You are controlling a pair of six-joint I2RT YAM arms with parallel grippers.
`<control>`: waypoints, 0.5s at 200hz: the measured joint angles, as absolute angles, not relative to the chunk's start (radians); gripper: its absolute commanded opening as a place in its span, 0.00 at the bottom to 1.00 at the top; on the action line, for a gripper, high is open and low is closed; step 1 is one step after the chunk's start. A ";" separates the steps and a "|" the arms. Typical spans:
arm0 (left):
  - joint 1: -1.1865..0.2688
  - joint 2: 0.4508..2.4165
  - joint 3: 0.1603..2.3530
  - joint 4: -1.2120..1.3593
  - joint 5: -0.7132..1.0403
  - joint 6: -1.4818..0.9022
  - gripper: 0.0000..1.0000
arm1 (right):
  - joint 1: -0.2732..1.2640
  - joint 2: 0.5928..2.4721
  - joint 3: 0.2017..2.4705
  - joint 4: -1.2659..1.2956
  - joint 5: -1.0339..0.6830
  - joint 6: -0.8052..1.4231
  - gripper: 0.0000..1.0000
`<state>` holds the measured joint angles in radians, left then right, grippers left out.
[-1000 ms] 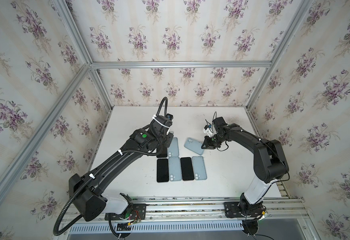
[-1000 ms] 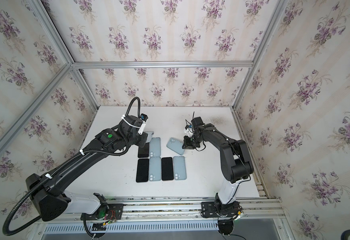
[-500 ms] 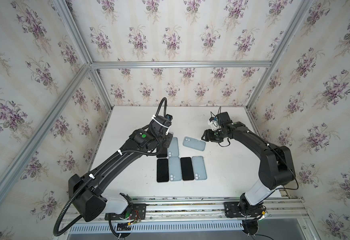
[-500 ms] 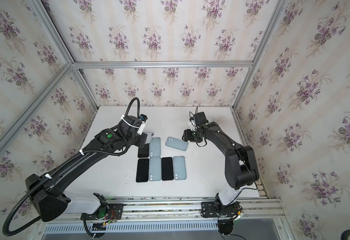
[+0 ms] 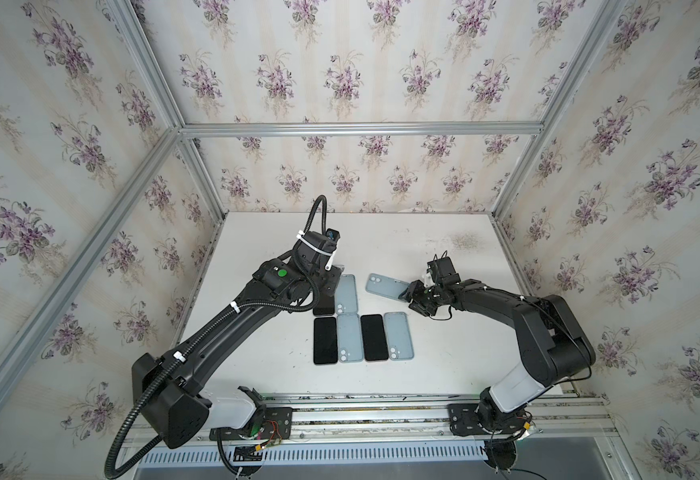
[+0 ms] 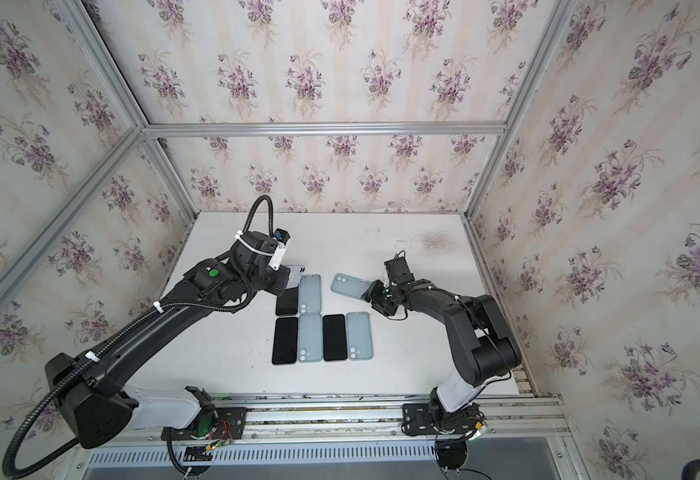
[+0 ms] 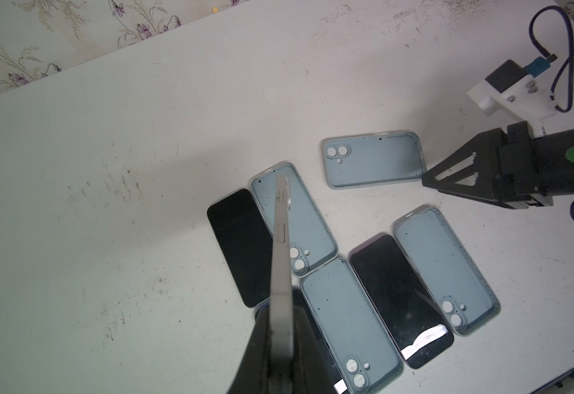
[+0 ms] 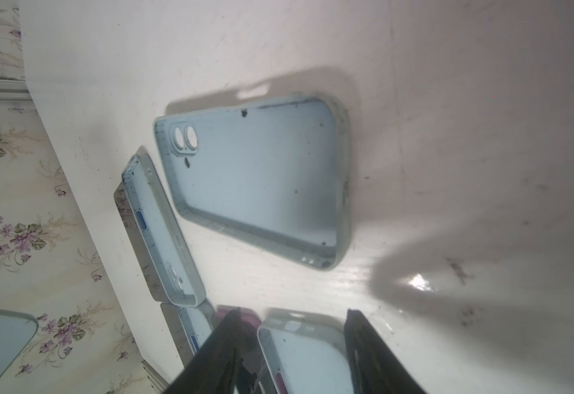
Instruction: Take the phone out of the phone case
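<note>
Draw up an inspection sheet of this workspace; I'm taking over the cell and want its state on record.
Surface: white table, scuffed, with a dark smudge toward the far right.
Job's things: held phone, bare; three lying phones, screens up; three empty cases beside them; crosswise case, empty, near the right gripper.
Clutter: nothing seen.
Grippers: left gripper shut on the held phone; right gripper open, empty.
Cables: corrugated conduit on the left arm; thin wires at the right wrist.
Surroundings: floral wallpaper, aluminium frame, base rail.
</note>
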<state>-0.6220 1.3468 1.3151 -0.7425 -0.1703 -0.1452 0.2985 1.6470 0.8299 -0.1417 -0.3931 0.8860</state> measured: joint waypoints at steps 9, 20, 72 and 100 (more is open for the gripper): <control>-0.620 1.345 1.312 -0.742 -0.169 -0.145 0.00 | 0.299 1.658 0.830 -0.139 -0.387 0.902 0.50; -0.618 1.340 1.305 -0.740 -0.167 -0.145 0.00 | 0.299 1.666 0.831 -0.139 -0.379 0.912 0.50; -0.602 1.327 1.289 -0.738 -0.159 -0.144 0.00 | 0.298 1.709 0.863 -0.136 -0.338 0.966 0.38; -0.594 1.320 1.276 -0.736 -0.155 -0.144 0.00 | 0.298 1.742 0.890 -0.117 -0.334 0.979 0.30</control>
